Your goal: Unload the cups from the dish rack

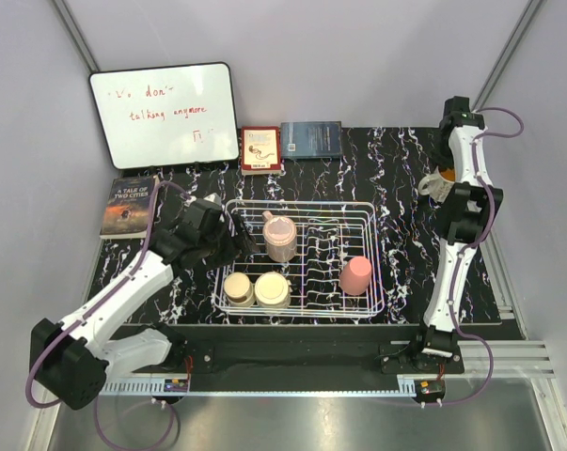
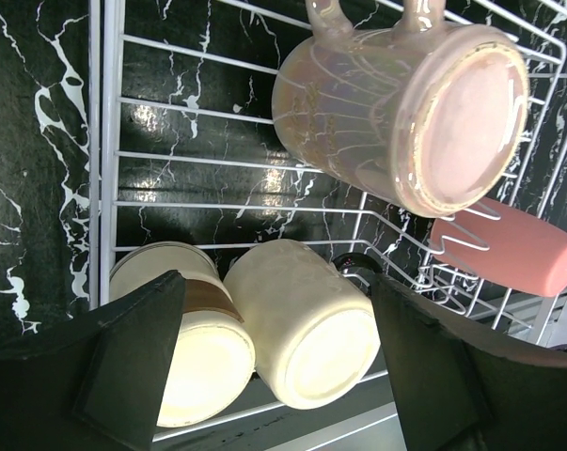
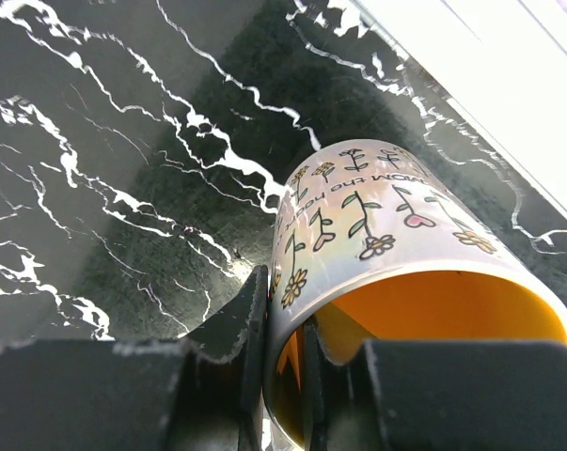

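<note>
Black fingers (image 2: 142, 357) of the left claw (image 2: 278, 287) fill the bottom of the left wrist view. They stand wide apart with nothing between them. Just past them, in the lower left corner of the dish rack (image 1: 302, 203), sit a cream cup with a brown band (image 2: 203, 362) and a plain cream cup (image 2: 307, 329). The two cups touch each other.

Farther up, near the middle of the rack, is the big pinkish mug (image 1: 281, 237). To its right, low in the rack, stands the pink tumbler (image 1: 355, 275).

Over at the upper right of the top view, the right claw (image 3: 281, 348) is pinched shut on the rim of the white mug with the yellow inside (image 3: 377, 225). One finger is inside the mug and one is outside. The mug is out of the rack, over the black table (image 1: 396, 188) near its right edge. I cannot tell if it touches the table.

I think the right arm should bring the mug down slowly until it sits flat, and only then let go, so it does not tip. The left claw should go around just one cream cup. They sit so close that a finger could bump the other one, so it should come straight down.
</note>
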Robot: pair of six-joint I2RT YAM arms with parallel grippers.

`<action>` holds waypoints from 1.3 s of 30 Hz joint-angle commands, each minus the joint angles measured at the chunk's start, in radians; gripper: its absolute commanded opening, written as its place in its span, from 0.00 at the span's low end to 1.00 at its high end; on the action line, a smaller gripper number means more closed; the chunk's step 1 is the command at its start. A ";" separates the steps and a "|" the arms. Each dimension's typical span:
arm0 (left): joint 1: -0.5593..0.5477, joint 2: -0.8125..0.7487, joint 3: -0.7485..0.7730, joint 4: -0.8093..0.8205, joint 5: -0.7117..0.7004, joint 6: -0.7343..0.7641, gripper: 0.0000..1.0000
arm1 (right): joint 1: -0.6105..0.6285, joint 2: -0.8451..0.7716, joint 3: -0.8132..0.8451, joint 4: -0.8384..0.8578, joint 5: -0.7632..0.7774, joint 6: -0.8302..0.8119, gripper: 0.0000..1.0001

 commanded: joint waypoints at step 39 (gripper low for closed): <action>-0.028 0.046 0.098 0.016 -0.153 0.152 0.84 | 0.310 -0.790 -0.424 0.205 -0.190 0.058 0.97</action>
